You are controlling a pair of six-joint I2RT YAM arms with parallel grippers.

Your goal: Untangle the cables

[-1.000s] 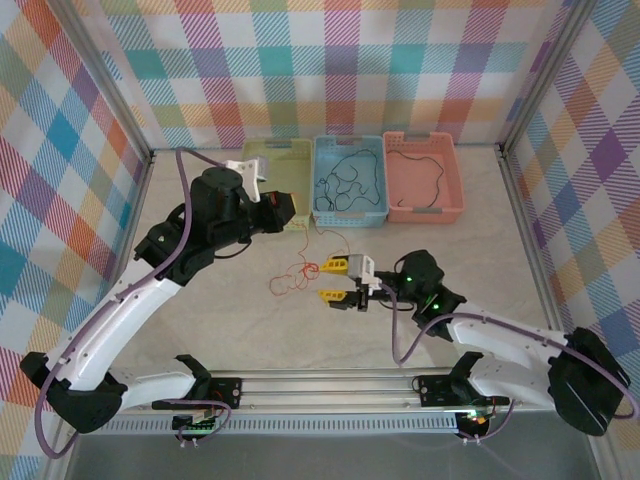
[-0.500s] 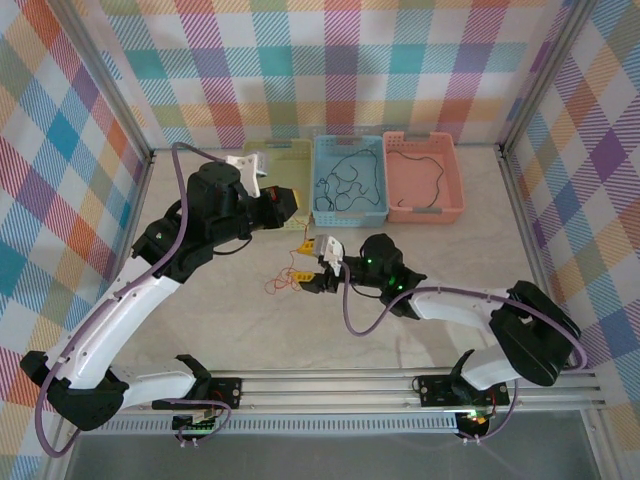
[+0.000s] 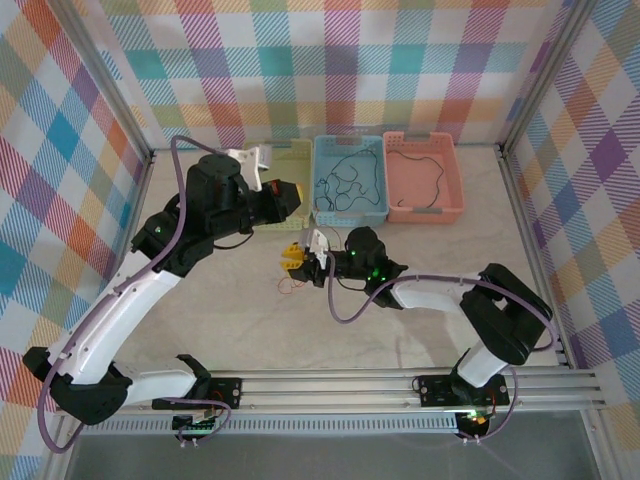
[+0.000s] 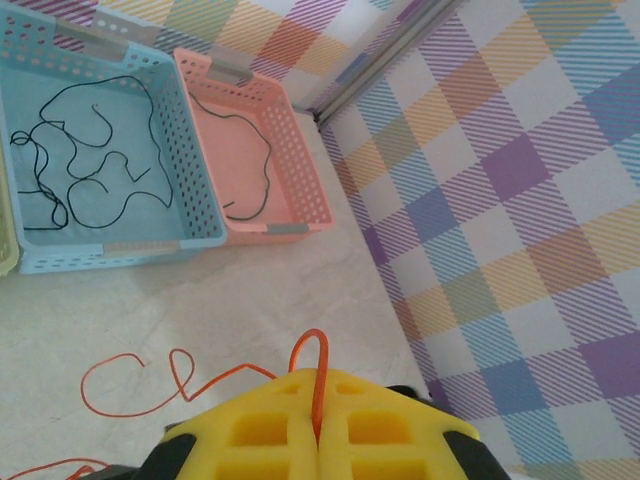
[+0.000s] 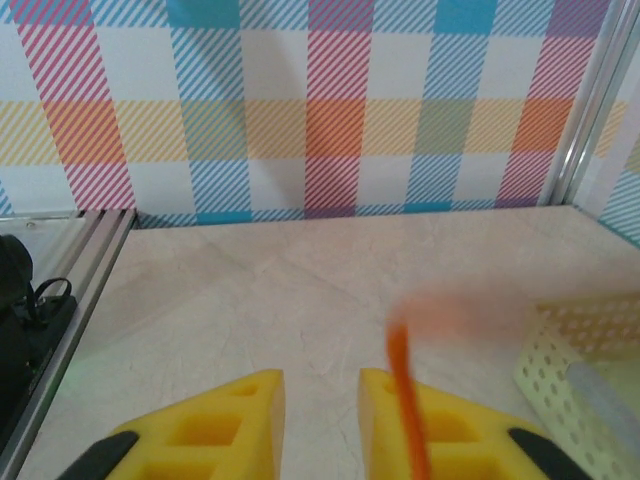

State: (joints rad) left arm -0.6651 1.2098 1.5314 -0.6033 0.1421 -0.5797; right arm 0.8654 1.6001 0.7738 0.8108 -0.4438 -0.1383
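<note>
My left gripper (image 4: 318, 388) is shut on the orange-red cable (image 4: 317, 365), which loops up out of its yellow pads and trails left over the table in curls. From above, the left gripper (image 3: 291, 206) hangs by the yellow basket. My right gripper (image 3: 296, 258) reaches far left, just below it, and a short piece of orange cable (image 3: 291, 285) lies under its fingers. In the right wrist view the right gripper (image 5: 322, 385) is open, and a blurred orange cable (image 5: 405, 400) crosses its right finger without being pinched. A black cable (image 3: 343, 180) lies in the blue basket.
Three baskets stand at the back: yellow (image 3: 289, 153), blue (image 3: 350, 214) and pink (image 3: 424, 212), the pink one holding a dark cable (image 3: 426, 166). In the right wrist view the yellow basket (image 5: 585, 345) is close on the right. Checked walls enclose the table.
The right arm has swung left across the table until its gripper is just below the left one. The orange cable has been drawn in from a spread tangle. The left gripper has risen slightly.
</note>
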